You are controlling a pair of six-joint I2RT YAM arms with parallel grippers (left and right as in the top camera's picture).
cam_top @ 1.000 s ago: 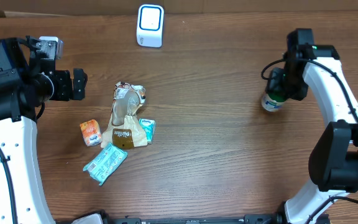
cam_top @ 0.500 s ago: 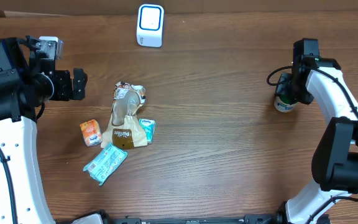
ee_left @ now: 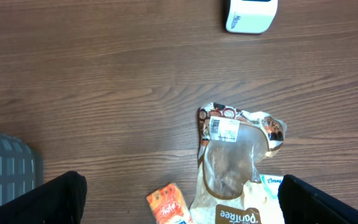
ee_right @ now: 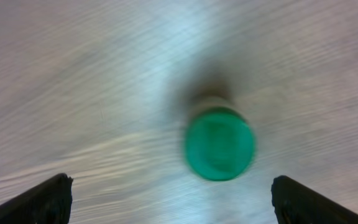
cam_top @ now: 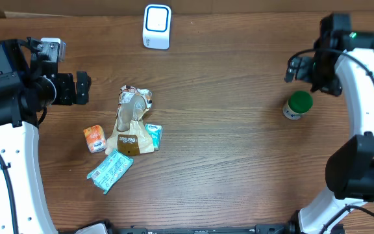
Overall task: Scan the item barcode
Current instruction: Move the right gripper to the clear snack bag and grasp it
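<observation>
Bottle (cam_top: pixel 297 105) with a green cap stands alone on the tabletop (cam_top: pixel 226 162), well apart from the scanner (cam_top: pixel 156 26). The right end effector (ee_right: pixel 169 202) hangs above it, wide and empty. The left end effector (cam_top: pixel 83 88) is wide too. I think the packets (cam_top: pixel 125 140) are not scanned yet.

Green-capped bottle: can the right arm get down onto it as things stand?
Probably yes. The green-capped bottle stands alone on bare table, below the right arm's open fingers, with nothing crowding it.
</observation>
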